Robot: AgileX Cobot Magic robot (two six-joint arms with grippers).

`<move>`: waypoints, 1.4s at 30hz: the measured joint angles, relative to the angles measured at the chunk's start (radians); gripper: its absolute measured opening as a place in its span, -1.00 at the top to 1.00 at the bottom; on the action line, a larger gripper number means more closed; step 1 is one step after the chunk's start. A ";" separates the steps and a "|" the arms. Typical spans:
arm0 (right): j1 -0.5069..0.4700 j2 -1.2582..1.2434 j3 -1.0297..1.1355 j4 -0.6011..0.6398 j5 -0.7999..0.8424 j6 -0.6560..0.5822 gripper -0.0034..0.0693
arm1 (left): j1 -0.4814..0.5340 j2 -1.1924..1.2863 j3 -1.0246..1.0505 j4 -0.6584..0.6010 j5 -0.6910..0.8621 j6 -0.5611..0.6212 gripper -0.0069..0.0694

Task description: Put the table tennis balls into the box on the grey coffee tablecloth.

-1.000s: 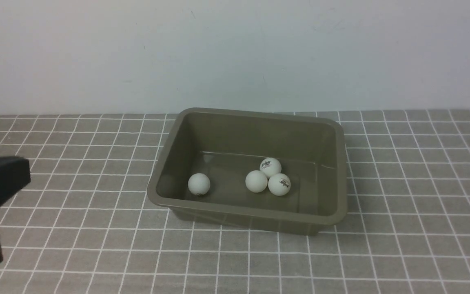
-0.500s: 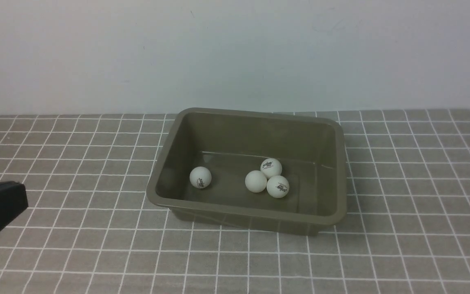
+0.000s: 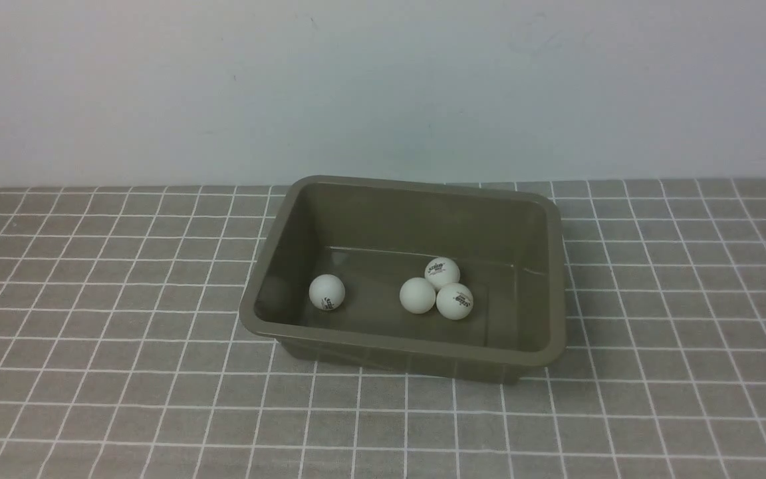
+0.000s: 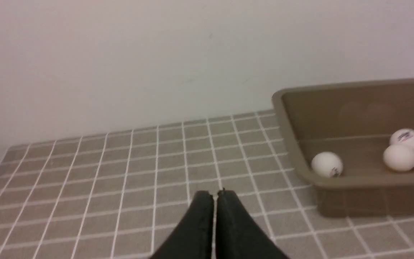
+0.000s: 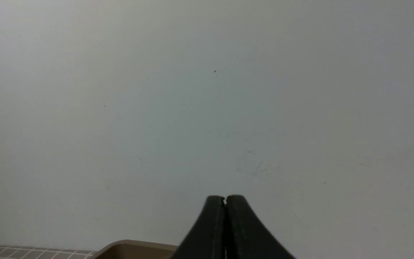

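Four table tennis balls [image 3: 326, 292] lie inside the box [image 3: 423, 356], and none is left out on the grey coffee tablecloth [image 3: 124, 386]. Starting from the surface's left edge, the left gripper [image 4: 215, 194] has drawn back over the past second: it filled the lower left of the front view, and now only a dark sliver shows at that edge. Its fingers [image 4: 201, 208] are pressed together with nothing between them. Inside the box, which sits mid-surface toward the back edge, the single ball near the left wall has rolled a little and turned its logo forward, apparently still settling; the other three touch in a cluster toward the right. The right gripper [image 5: 225, 198] is out of the front view; its wrist camera shows its tips closed on nothing, facing the wall above the box rim. In my judgement the placing is finished and the left arm is retreating.
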 joint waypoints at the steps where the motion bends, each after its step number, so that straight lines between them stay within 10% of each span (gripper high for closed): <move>1: 0.000 0.000 0.000 0.000 0.000 0.000 0.93 | 0.020 -0.036 0.049 0.000 0.000 0.000 0.83; 42: 0.000 -0.001 0.013 0.121 0.006 -0.138 0.93 | 0.053 -0.145 0.235 -0.001 0.036 -0.001 0.83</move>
